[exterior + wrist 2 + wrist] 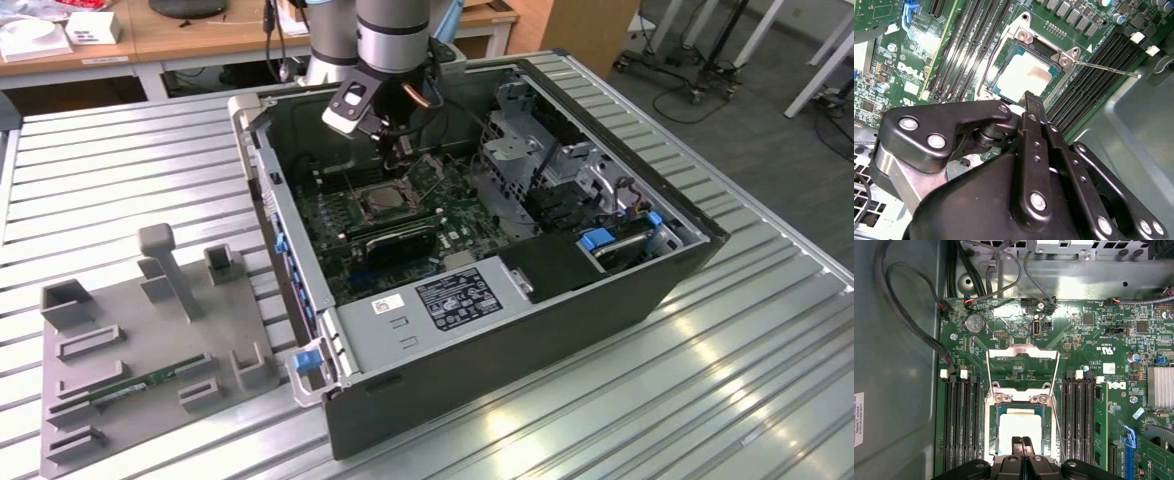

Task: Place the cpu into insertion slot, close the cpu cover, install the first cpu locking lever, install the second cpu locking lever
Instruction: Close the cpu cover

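The cpu (1020,427) lies flat in the insertion slot (989,432) on the green motherboard, its pale metal face up; in the second wrist view the cpu (1026,75) sits inside the silver socket rim (985,86). The cpu cover (1022,353) stands raised on its hinge, green board showing through its window. A thin lever rod (1106,68) sticks out free beside the socket. My gripper (1021,441) is shut, its tips together just over the cpu's near edge with nothing seen between them. In the exterior view the gripper (390,165) hangs inside the case above the slot (378,203).
Black memory slots (959,420) flank the socket on both sides. Cables (909,330) run along the case wall, and a finned heatsink (1160,386) sits nearby. The case holds a drive cage (534,150) and a power supply (441,295). A grey fixture tray (147,340) lies beside the case.
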`<state>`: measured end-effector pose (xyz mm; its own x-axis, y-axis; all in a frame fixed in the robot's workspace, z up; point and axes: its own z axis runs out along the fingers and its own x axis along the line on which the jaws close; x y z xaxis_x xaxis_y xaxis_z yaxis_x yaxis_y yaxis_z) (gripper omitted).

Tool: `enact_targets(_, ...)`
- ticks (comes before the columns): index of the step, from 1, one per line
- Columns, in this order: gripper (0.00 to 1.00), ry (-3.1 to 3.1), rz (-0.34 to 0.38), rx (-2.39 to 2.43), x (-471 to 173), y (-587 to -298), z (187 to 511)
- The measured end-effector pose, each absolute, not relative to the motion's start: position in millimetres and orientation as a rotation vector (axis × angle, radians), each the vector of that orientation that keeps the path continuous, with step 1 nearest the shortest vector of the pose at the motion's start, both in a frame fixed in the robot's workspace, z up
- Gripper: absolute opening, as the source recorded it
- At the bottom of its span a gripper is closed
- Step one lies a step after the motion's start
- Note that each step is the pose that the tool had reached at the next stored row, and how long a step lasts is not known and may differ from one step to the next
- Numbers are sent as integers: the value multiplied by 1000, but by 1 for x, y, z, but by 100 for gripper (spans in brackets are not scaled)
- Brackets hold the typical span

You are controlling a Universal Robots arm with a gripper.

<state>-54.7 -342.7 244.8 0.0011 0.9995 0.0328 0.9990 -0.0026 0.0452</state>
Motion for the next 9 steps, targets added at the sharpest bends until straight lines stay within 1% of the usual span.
enact_targets(9,11,2212,86,2216,-55,-343,251)
